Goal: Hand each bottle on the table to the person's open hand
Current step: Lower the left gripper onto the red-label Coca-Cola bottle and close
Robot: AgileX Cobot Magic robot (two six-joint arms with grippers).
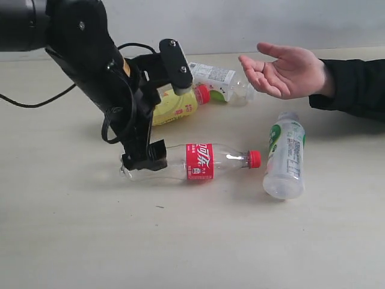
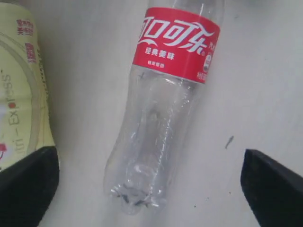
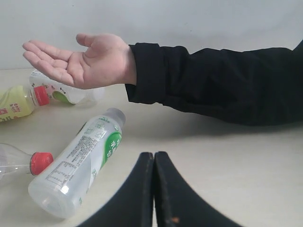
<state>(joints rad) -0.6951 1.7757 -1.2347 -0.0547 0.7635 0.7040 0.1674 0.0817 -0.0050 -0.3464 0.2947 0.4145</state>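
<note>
**Step in hand (judged):** first pickup, the red-label bottle (image 1: 200, 161). All four bottles lie on the bench (image 1: 192, 253), and none has been handed over.

**Left fingers** (image 2: 28, 189): spread wide and holding nothing. In the wrist view they straddle the base end of the red-label bottle, with bare bench between each finger and the bottle.

**Right fingers** (image 3: 142, 189): pressed together and holding nothing, well above the bench at lower centre of their own view.

**Hand** (image 1: 283, 72): upper right of the exterior view, palm up, open and empty.

**Doing the step well:**
- Close on the clear body below the label, not on the rounded base, which could slip out.
- The plastic looks thin, so a light squeeze should be enough.
- The yellow bottle (image 1: 174, 105) sits just beside one finger and could get caught when the fingers close.
- Lift before swinging toward the palm, to clear the green-label bottle (image 1: 286, 153).

**Containers and contents:**

| Bottle | Place in exterior view | Position | Contents |
|---|---|---|---|
| Red-label | centre | on its side, red cap on and pointing right | looks empty |
| Yellow | upper centre, behind the arm | lying, red cap on | cannot tell |
| White-label (image 1: 219, 78) | upper centre, left of the palm | lying, touching the yellow bottle's cap end | unclear |
| Green-label | right of centre | lying, frosted | hidden |
</note>
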